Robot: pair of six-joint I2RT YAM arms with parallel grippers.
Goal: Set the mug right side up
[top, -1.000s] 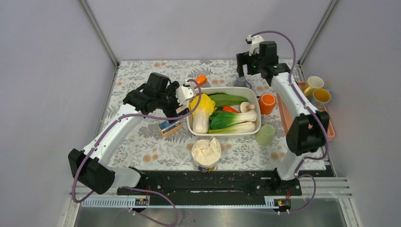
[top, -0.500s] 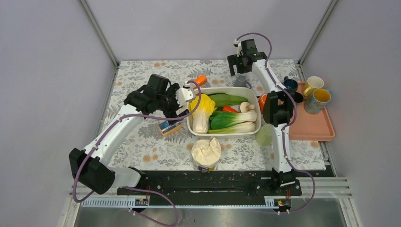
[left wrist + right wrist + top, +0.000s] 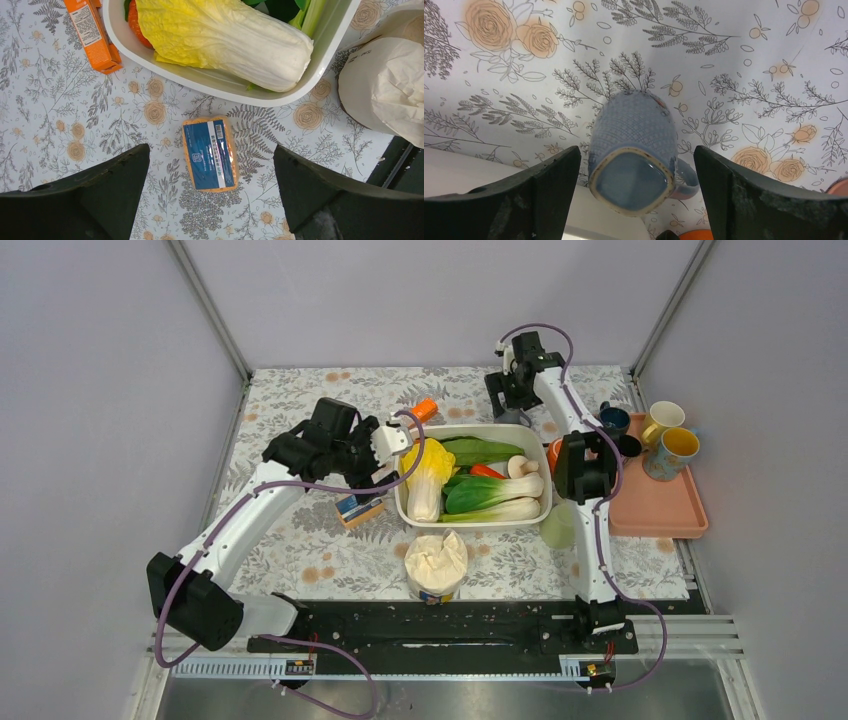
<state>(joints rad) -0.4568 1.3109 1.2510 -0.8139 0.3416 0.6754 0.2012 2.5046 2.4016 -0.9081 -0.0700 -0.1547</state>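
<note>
Hovering over the upturned blue-grey mug (image 3: pixel 631 145), our right gripper (image 3: pixel 638 200) is spread wide, fingers (image 3: pixel 549 195) clear of both sides. The mug stands just beside the white tub (image 3: pixel 469 167) rim, with bare tablecloth (image 3: pixel 749 60) beyond it — base up, axis vertical, handle rightward in the wrist view. We see the left gripper (image 3: pixel 210 200) spread too — empty.

From above, the right gripper (image 3: pixel 507 396) hides most of your mug (image 3: pixel 513 419); the left wrist view crops 1 orange carton (image 3: pixel 93 34).

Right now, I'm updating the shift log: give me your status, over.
Left gripper open over blue packet. Right gripper open, straddling the mug, not touching. Mug upside down, base up. White tub close beside it.
</note>
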